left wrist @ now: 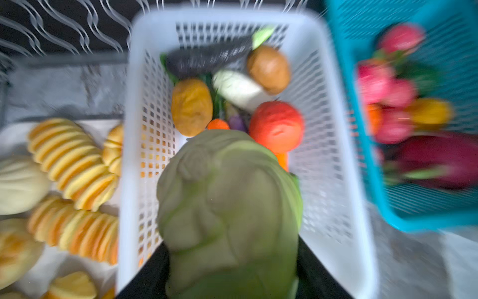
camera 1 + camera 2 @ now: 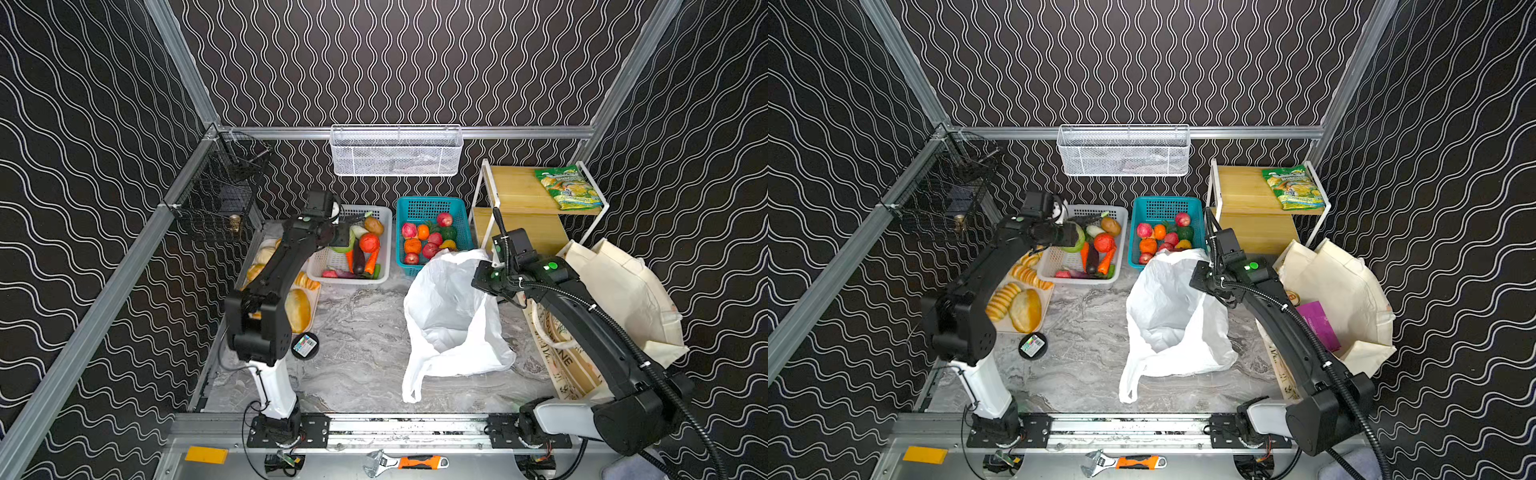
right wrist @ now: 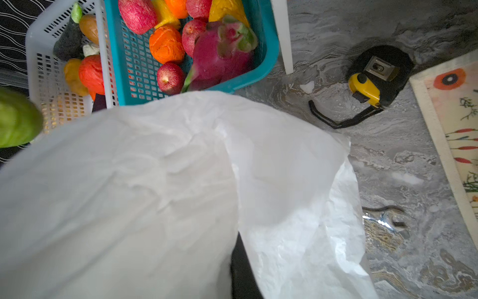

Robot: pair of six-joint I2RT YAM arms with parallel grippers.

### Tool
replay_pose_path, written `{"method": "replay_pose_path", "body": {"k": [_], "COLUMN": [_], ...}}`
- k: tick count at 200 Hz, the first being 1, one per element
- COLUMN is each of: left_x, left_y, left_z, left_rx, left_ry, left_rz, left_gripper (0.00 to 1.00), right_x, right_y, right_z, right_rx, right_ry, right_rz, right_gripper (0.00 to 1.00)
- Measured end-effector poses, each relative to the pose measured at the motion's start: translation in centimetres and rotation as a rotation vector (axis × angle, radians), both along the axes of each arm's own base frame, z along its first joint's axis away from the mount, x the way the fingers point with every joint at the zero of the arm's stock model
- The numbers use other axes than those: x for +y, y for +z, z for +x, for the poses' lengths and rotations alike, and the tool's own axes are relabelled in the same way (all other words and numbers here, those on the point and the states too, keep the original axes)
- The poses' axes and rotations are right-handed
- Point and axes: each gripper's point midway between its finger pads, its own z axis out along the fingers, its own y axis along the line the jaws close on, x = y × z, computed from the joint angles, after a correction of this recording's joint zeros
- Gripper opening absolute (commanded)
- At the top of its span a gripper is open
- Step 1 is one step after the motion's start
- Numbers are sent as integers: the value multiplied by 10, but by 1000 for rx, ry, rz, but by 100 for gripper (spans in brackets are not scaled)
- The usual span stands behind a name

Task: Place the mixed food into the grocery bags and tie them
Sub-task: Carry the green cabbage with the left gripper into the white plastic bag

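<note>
The left gripper (image 2: 1071, 239) is over the near end of the white basket (image 2: 349, 281) and is clamped on the green cabbage (image 1: 227, 207). In the left wrist view its dark fingers (image 1: 318, 271) sit against both flanks of the cabbage, which fills the gap between them. That view is smeared, so I cannot tell whether the cabbage is clear of the basket floor.

Inside the white basket, beyond the cabbage, I see the red tomato (image 2: 369, 242). The purple aubergine (image 2: 358, 257) lies just beside it among other toy vegetables. The teal basket (image 2: 400, 245) stands just beside the white basket on its right, holding toy fruit.

The white plastic carrier bag (image 2: 449, 316) sits open on the table near the white basket's near right corner. The right gripper (image 2: 478, 282) has its jaws together on the bag's rim, on the side away from the white basket, and holds that edge raised. In the right wrist view the plastic hides most of the gripper.

The cream canvas tote (image 2: 623, 291) lies well to the right of the white basket, beyond the bag. A purple packet (image 2: 1320, 324) shows in its mouth.
</note>
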Motion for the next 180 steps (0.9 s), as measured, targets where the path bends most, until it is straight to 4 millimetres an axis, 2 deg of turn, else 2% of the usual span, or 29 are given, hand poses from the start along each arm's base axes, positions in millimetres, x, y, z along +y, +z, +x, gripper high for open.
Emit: {"method": "replay_pose_path", "body": {"k": [16,37,53,88,105,121,141,151,165,180], "left_x": [-12,-48,-88,-182,-219,-241,-262,-271,-285,-297], "left_y": [27,52,65,74,75,58,32,26,20,12], "left_z": [-30,-88,-133,-233,-269,-273,-256,-247,-238,-229], "left_rx": [-54,-111,-149,-82,-59,-16,13,7,-10,-21], "left_ry": [-75,-266,-461,-876,-1038,-1057,-1000,-971,-942,-910], "left_rz": [-55,-169,-272,-453,-520,-521,-447,-412,-367,-318], "left_gripper": [54,53,52,54,53,52,56,61,62,70], "right_x": [-1,2,4,6,6,7,8,9,10,10], "right_y": [-1,-2,-1,3,5,6,6,6,6,8], "right_z": [2,4,6,7,7,7,7,7,7,6], "right_rx": [5,11,9,-1,-5,-9,-5,-4,-5,-5], "right_ry": [-9,-1,6,20,23,23,29,31,36,40], "right_rz": [16,31,41,54,58,62,76,80,98,121], "right_gripper": [0,0,0,0,0,0,0,0,0,0]}}
